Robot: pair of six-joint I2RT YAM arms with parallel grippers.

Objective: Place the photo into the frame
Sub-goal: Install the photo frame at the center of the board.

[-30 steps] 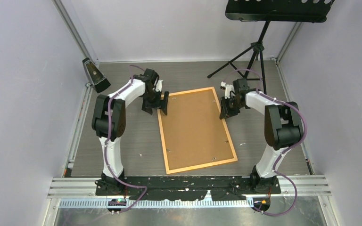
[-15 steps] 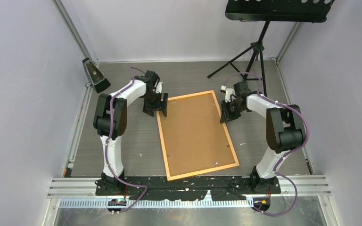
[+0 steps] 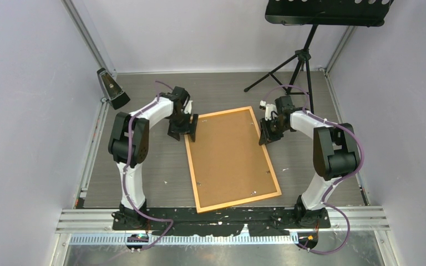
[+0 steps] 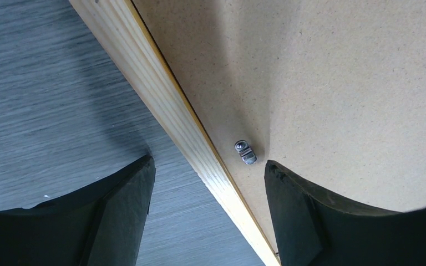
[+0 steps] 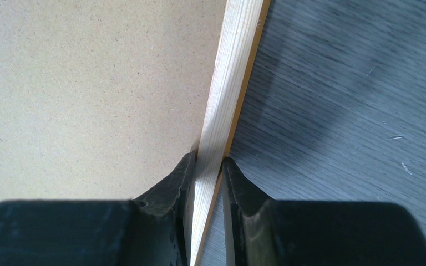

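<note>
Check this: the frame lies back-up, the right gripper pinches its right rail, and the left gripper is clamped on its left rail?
No. The left gripper is open, its fingers apart, straddling the left rail of the frame, as the left wrist view shows. The rest holds.

Left of the frame point(image 3: 238, 202), the left arm point(image 3: 144, 113) wears white shells between bulky black joints, a purple cable point(image 3: 123, 177) running along it; right of the frame, the right arm point(image 3: 310, 122) matches. Both end in matte black, wedge-shaped fingers point(image 4: 116, 221)
</note>
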